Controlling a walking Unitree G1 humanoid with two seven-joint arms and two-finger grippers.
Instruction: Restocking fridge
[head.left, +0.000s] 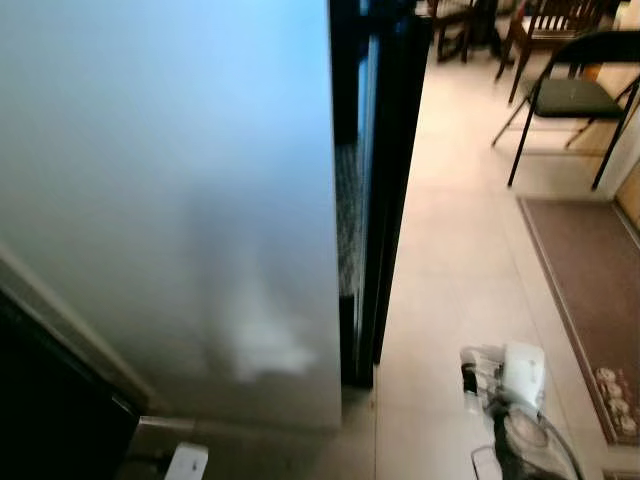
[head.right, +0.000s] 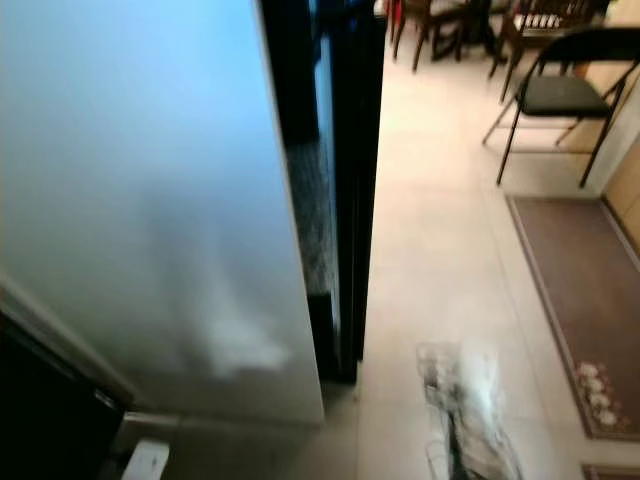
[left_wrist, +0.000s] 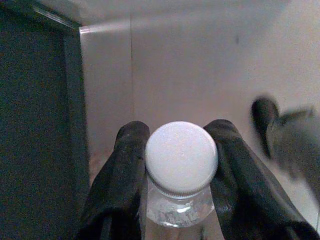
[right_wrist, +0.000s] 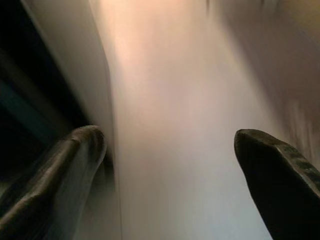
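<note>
A clear bottle with a white cap (left_wrist: 181, 157) is held at the neck between the two black fingers of my left gripper (left_wrist: 177, 130), which is shut on it. Beyond it lies the pale floor with a dark panel to one side. The fridge's big white side (head.left: 170, 200) looms close before me on the left, with a black edge strip (head.left: 375, 180) along its right. My right gripper (right_wrist: 167, 145) is open with nothing between its fingers, well above the pale blurred floor. My right arm (head.left: 515, 395) shows blurred, low at the right.
Beige floor tiles (head.left: 460, 240) stretch away to the right of the fridge. A black folding chair (head.left: 575, 95) stands at the far right, wooden chairs (head.left: 545, 25) behind it. A brown rug (head.left: 590, 270) lies along the right edge.
</note>
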